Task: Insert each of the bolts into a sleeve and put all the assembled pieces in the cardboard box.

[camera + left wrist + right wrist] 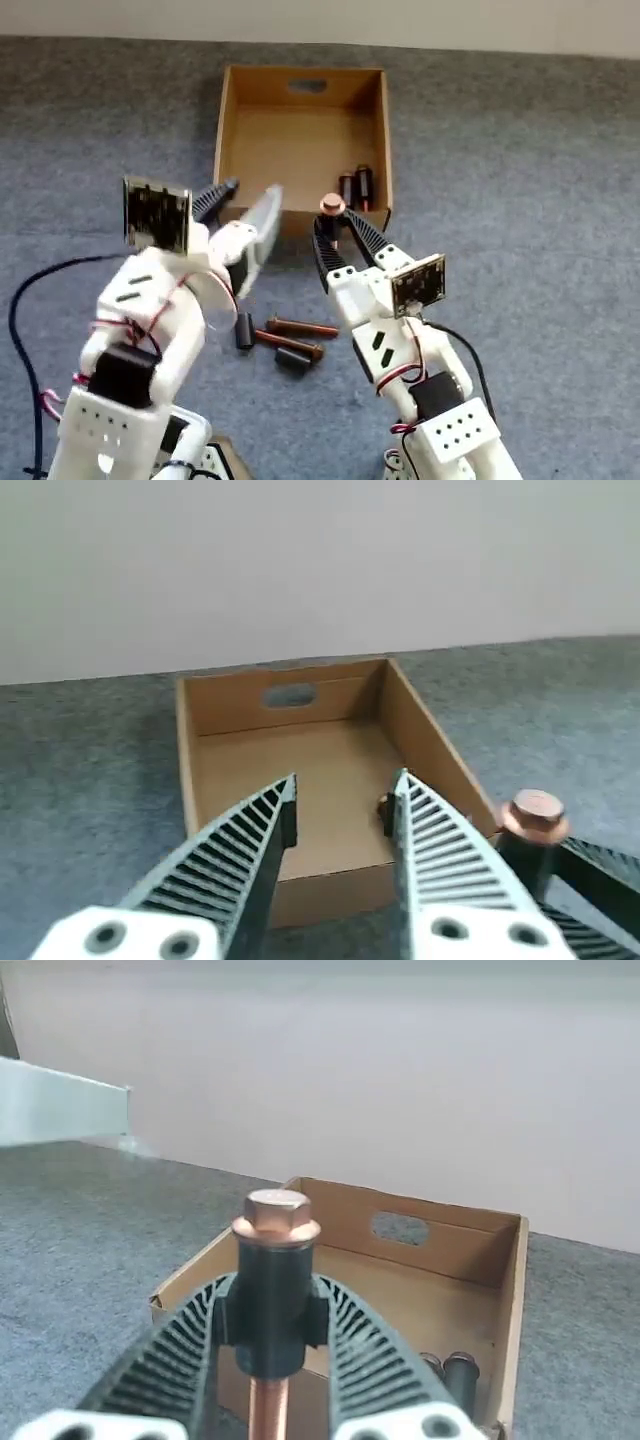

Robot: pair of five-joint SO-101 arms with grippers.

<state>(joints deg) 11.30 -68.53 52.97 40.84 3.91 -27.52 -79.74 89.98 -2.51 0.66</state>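
We grip one assembled piece (270, 1310), a copper bolt seated in its black sleeve, upright between the closed fingers of our right gripper (335, 222), just short of the near wall of the cardboard box (232, 130). Two finished pieces (355, 186) lie inside, in the corner nearest the right arm. Our left gripper (340, 830) hangs beside it, fingers spread and empty. On the carpet lie what look like two loose bolts (300, 327) and two sleeves (244, 330), not yet joined, so we judge about half remains.

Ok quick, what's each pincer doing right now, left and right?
Left pincer: open, holding nothing.
Right pincer: closed on a black sleeve with a copper bolt through it.
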